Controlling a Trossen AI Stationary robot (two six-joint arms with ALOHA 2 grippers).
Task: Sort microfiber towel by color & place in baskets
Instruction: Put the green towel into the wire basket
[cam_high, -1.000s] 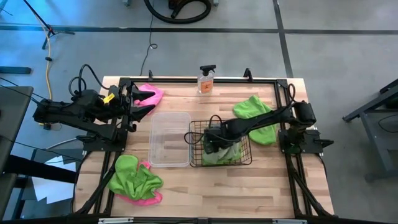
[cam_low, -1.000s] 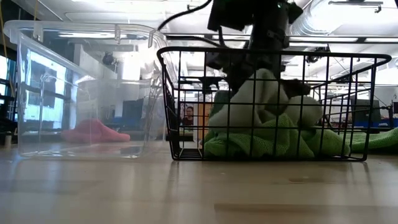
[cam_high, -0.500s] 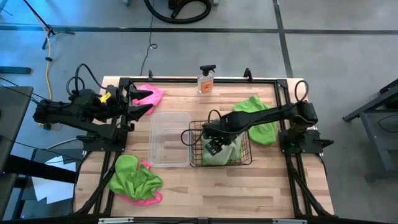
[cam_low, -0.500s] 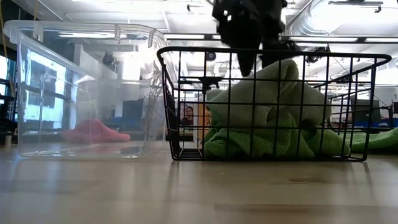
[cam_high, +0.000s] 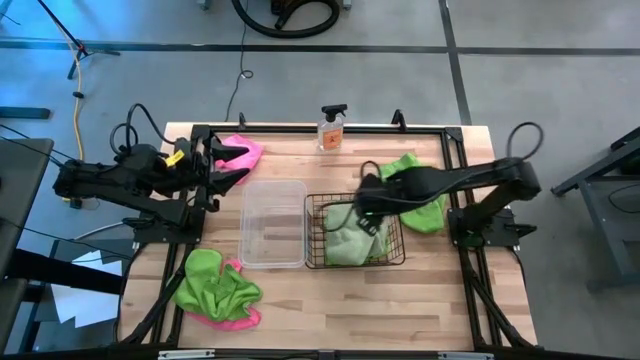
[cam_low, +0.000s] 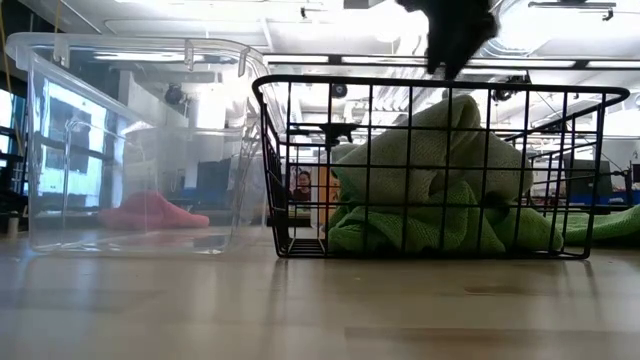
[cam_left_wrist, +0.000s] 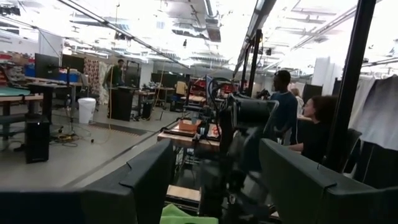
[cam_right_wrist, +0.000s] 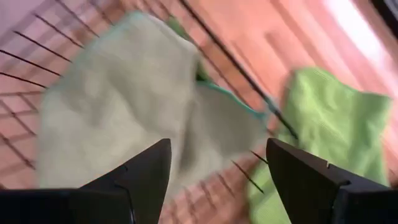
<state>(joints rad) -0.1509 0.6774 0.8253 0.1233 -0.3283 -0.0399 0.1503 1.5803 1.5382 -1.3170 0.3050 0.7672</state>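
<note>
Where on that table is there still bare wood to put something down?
Bare wood runs along the front edge, right of the green and pink towel pile, before the clear tub and wire basket. Another patch lies between the pink towel and spray bottle. The middle is crowded.

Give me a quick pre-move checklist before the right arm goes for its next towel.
1. Right gripper empty and open: ok, nothing between its fingers.
2. Green towel fully inside the black wire basket: ok, it lies heaped below the rim in the low view.
3. Right gripper clear of the basket: ok, it sits above the rim near the far right corner.
4. Next green towel reachable: ok, it lies loose on the table right of the basket.
5. Clear tub ready for pink: ok, nothing in it.
6. Left gripper out of the way: ok, parked by the pink towel.
</note>
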